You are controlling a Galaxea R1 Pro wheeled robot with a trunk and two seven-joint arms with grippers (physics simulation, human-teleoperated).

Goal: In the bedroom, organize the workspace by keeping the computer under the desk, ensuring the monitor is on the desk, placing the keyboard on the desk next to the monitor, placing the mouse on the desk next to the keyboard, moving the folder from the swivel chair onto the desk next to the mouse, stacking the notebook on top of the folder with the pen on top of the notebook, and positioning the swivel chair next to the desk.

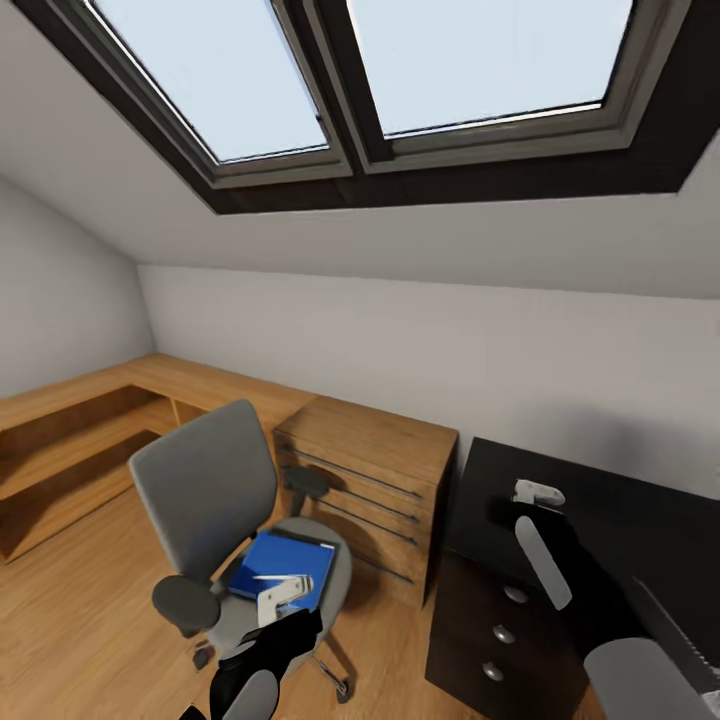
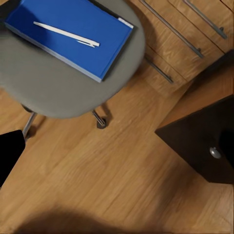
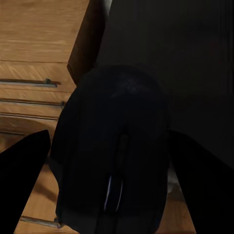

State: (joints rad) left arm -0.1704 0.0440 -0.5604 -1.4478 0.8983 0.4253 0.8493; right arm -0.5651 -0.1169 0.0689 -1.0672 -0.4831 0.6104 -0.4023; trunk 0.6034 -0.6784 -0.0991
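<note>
Head view puts your swivel chair [image 1: 215, 500] on the wooden floor [image 1: 70, 620], just beside the wooden chest of drawers [image 1: 375, 490], with the black desk [image 1: 610, 530] on the chest's far side. On the grey seat lies the blue folder [image 1: 283, 565], and the white pen [image 2: 66, 34] lies on top of it, as your left wrist view shows.

Your left gripper [image 1: 283, 592] hangs over the floor in front of the seat, clear of the folder. I cannot tell how its jaws stand.

Your right gripper [image 1: 536, 492] is over the desk's corner nearest the chest. Your right wrist view shows the black mouse [image 3: 114, 151] between the 2 dark fingers [image 3: 22, 180], jaws closed on it, above the desktop edge, with the chest's drawer fronts alongside.
</note>
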